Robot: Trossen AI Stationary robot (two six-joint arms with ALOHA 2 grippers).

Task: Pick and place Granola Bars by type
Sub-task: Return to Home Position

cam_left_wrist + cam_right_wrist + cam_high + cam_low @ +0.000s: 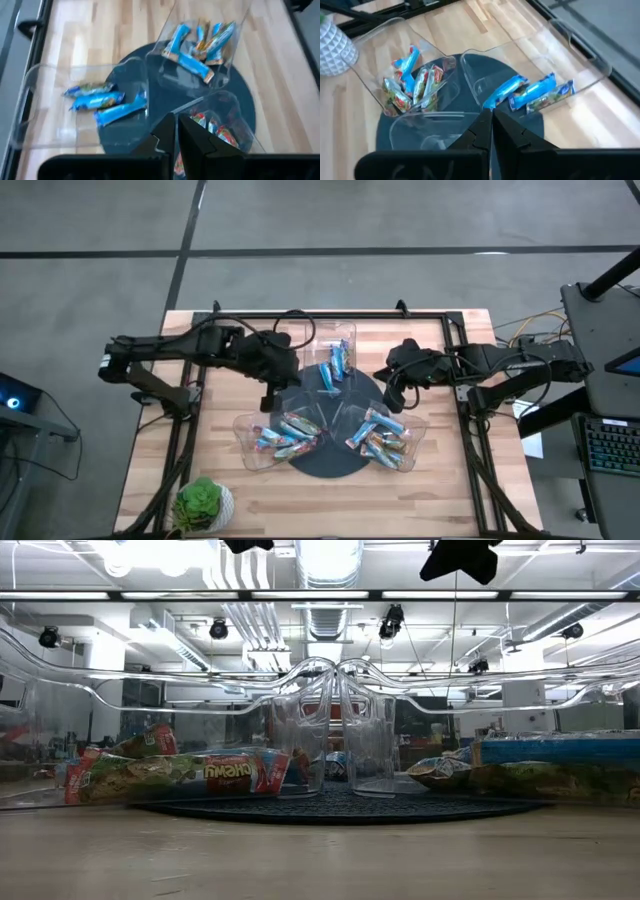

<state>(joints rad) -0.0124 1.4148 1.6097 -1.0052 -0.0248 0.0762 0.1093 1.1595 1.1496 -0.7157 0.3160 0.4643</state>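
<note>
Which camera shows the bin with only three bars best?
The right wrist view: that bin sits close and nearly whole, its two blue bars and one green-patterned bar easy to count. The left wrist view shows them too, off to one side. The high view shows it small; the low view, mostly clear walls.

Three clear plastic bins (346, 332) fan out on a dark round mat (330, 465) between the left gripper (270, 395) and the right gripper (393, 390), and what looks like a potted succulent (203, 502) stands well off from the left one on the wooden table (440, 500).
</note>
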